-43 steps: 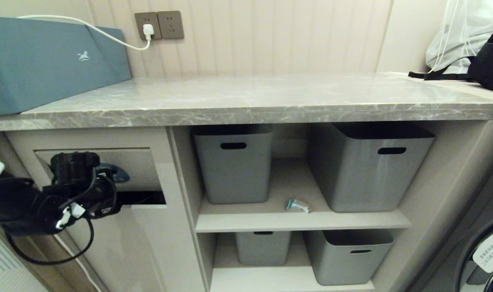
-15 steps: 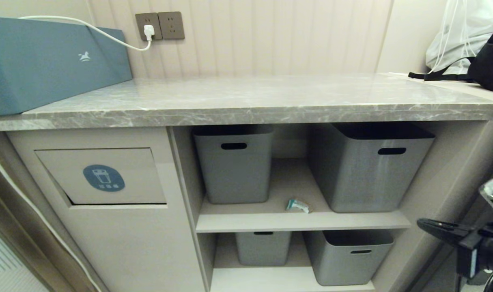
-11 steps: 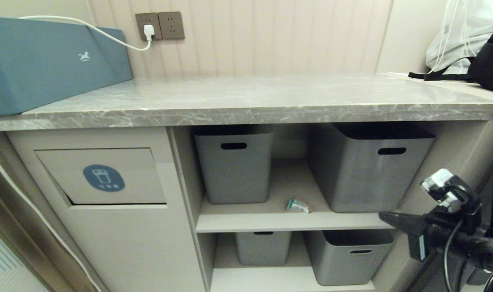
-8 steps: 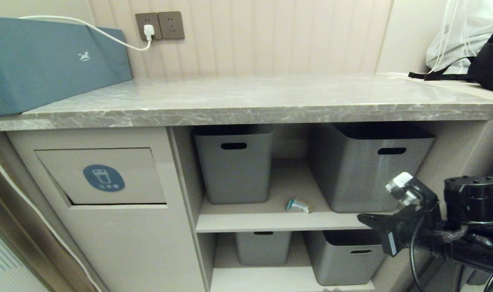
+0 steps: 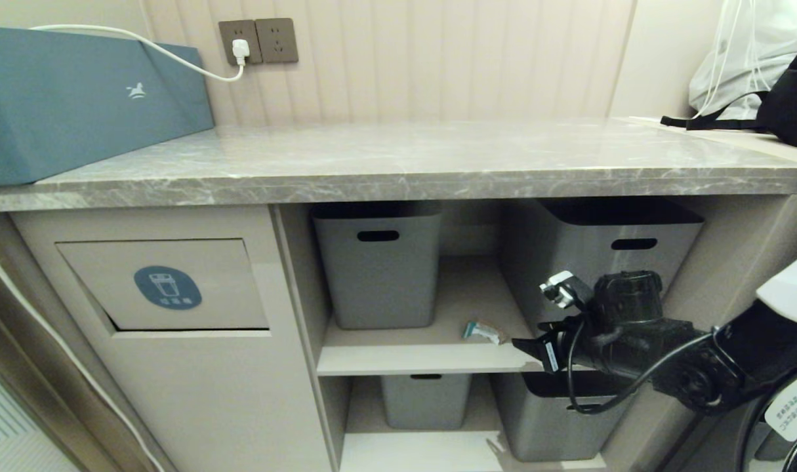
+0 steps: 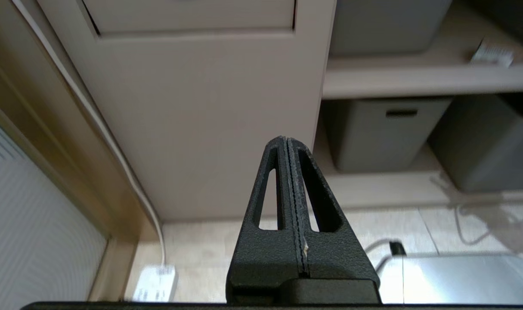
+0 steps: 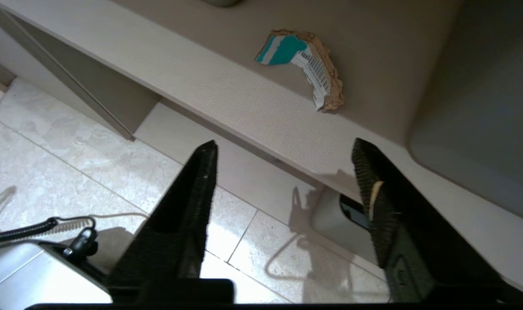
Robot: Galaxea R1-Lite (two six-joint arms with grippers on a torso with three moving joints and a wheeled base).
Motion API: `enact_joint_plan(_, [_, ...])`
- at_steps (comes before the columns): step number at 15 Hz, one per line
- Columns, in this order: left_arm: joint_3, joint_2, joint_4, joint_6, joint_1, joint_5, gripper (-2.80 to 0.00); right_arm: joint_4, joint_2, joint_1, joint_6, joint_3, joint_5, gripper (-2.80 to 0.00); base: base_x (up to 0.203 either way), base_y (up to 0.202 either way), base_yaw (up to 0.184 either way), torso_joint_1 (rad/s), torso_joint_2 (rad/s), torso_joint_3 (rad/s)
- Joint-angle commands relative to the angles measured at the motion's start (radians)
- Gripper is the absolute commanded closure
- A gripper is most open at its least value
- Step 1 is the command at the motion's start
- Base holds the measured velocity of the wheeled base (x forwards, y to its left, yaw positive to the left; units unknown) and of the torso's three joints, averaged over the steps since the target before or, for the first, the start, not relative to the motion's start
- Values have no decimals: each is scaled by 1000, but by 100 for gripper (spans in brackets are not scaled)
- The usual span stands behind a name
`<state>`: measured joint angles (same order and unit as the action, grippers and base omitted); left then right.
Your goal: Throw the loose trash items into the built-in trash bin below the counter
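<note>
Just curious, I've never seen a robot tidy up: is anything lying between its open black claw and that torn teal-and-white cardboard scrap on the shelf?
Nothing: the right wrist view shows only bare beige shelf between the open right gripper and the scrap.

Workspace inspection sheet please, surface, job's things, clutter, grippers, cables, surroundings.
Surface: grey marble counter, teal box at its left end.
Job's things: torn teal-and-white scrap on the upper shelf between tubs; bin flap nearly closed.
Clutter: four grey tubs; white bag and black bag far right.
Grippers: right gripper open, just short of the scrap; left gripper shut, empty, low before the cabinet.
Cables: white cord to the wall socket.
Surroundings: tiled floor.
</note>
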<state>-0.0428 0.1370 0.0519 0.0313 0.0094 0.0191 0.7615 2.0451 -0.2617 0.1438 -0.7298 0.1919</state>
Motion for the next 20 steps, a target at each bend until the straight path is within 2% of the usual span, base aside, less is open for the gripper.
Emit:
enact_joint_plan(1, [-2,-92,2,1,0,-1,0,9,147,2,-1,-86,1,-280,0,0,0,0,0,0])
enact_joint_plan(8, [6,-137,11,-4,-2,-10,0,4,358,65,-27,-343,-31,-280,0,0,0,0,0,0])
enact_joint_plan(20, [9,-137,11,-4,-2,-10,0,5,529,71,-26,-563,-66,-280,0,0,0,0,0,0])
